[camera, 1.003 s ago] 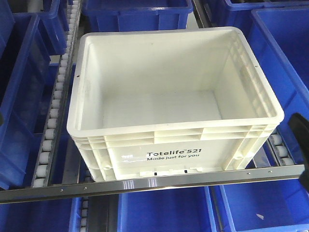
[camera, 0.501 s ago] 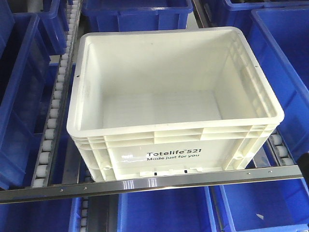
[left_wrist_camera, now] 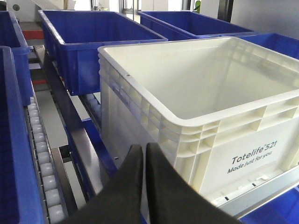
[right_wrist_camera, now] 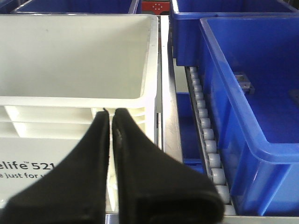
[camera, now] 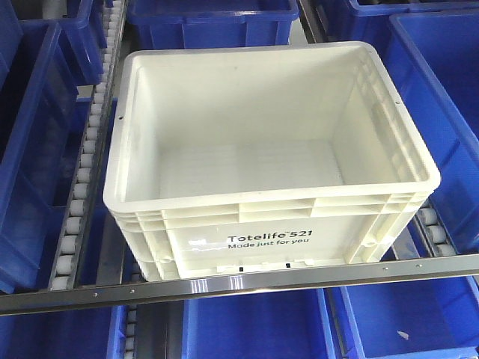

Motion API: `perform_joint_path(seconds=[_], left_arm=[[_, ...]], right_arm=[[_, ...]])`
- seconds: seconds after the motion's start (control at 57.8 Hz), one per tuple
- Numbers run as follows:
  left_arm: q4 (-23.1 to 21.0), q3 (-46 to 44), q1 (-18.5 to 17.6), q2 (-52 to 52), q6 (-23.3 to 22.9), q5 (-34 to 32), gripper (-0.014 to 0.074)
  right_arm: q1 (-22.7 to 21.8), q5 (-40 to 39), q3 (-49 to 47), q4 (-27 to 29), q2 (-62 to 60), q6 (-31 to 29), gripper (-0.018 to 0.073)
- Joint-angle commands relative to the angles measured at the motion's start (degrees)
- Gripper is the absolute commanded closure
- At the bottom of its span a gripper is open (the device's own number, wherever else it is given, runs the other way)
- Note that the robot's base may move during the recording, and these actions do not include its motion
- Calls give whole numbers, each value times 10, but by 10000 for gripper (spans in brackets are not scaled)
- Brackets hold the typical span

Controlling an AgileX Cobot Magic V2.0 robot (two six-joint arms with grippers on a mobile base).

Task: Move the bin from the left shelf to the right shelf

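Note:
The white bin with "Totelife 521" printed on its front wall sits empty on the shelf, behind a metal front rail. No gripper shows in the front view. In the left wrist view, my left gripper is shut with nothing in it, just off the left front corner of the bin, low beside its ribbed wall. In the right wrist view, my right gripper is also shut and empty, in front of the right front corner of the bin, just under its rim.
Blue bins surround the white one: left, right, behind and on the level below. Roller tracks run along both sides of the lane. A blue bin stands close on the right.
A dark arm part at the right edge of the front view has dropped down and out of the frame. The bin has not moved.

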Motion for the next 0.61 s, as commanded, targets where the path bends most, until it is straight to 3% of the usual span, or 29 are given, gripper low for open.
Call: perform_joint_path(seconds=[0.0, 0.501, 0.588], left_arm=[[-5, -14, -3, 7, -1, -38, 605], [-5, -9, -2, 6, -1, -41, 605], [-9, 7, 16, 0, -1, -40, 604]], right_arm=[[-1, -40, -15, -5, 7, -3, 567], [-1, -40, -15, -5, 7, -3, 567], [-1, -40, -15, -5, 7, -3, 567]])
